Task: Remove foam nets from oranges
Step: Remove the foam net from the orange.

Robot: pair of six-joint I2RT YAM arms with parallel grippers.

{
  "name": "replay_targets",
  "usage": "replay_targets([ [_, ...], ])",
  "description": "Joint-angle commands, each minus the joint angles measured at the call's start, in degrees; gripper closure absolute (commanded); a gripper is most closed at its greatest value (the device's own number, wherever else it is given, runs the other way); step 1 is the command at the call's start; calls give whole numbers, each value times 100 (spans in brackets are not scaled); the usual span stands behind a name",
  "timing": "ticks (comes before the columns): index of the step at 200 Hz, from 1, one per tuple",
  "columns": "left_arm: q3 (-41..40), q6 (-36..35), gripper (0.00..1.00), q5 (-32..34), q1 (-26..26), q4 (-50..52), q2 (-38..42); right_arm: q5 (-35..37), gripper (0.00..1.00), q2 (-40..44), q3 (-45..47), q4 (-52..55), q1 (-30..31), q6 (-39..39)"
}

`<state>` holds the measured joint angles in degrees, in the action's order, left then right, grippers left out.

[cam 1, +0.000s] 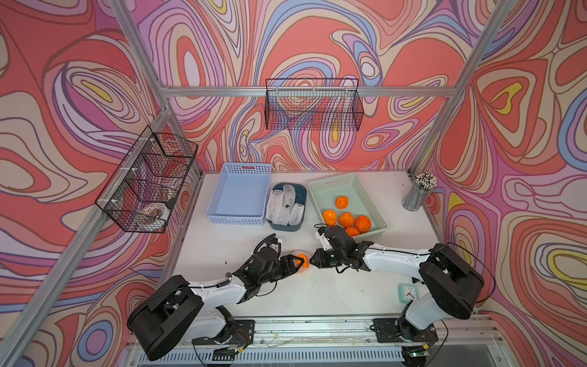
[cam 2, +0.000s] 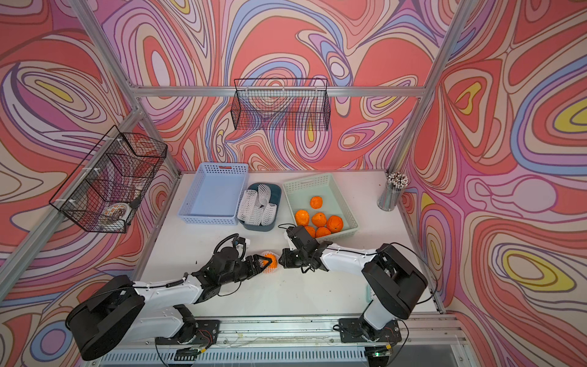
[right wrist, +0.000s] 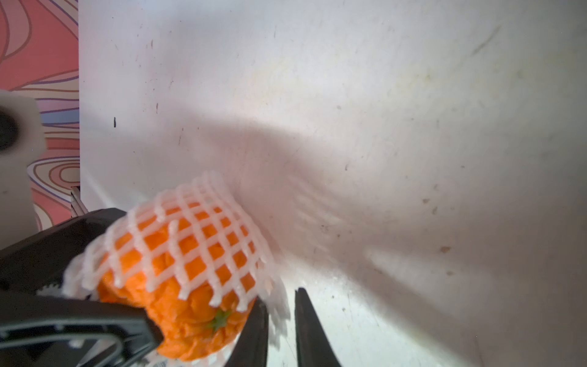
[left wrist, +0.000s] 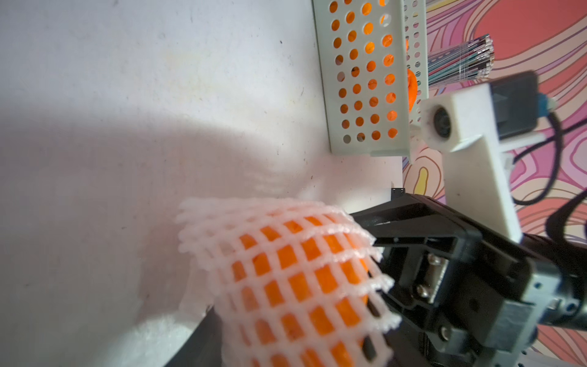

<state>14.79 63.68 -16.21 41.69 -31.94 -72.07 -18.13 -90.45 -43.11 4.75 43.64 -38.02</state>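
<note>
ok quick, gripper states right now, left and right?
Left gripper: shut on the netted orange.
Right gripper: nearly shut, pinching the foam net at its edge.

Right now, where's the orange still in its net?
In both top views, the netted orange sits mid-table near the green basket, held by the left gripper, right gripper alongside.

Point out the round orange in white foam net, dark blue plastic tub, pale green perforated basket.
Round orange in white foam net [right wrist: 190,317]: right wrist view, bare skin.
Dark blue plastic tub [cam 1: 284,227]: a top view, near wall.
Pale green perforated basket [cam 1: 357,203]: a top view, bare floor.
</note>
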Motion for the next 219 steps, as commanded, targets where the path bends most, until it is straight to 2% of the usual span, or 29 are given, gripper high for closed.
replay_targets([
  [1, -168, 53, 62, -86, 28, -600, 52, 77, 84, -38, 107, -143, 21, 14],
  [29, -177, 56, 64, -405, 32, -1098, -39, 143, 84, -80, 139, -329, 15, 52],
  [81, -361, 83, 64, -654, 33, -1890, -105, 95, 78, -297, 140, -613, 13, 164],
  [105, -362, 3, 64, -769, 32, -1912, -124, 6, 69, -271, 198, -792, 14, 190],
  [115, -386, -75, 65, -792, 32, -1888, -132, -15, 61, -199, 235, -828, 10, 224],
  [150, -441, -594, 67, -788, 36, -1251, -52, -51, 39, 171, 496, -898, 13, 356],
  [184, -463, -1087, 68, -458, 33, -311, 268, 86, 35, 301, 589, -532, 13, 389],
  [219, -375, -1382, 69, -228, 38, 494, 629, 186, 34, 652, 676, -232, 4, 315],
])
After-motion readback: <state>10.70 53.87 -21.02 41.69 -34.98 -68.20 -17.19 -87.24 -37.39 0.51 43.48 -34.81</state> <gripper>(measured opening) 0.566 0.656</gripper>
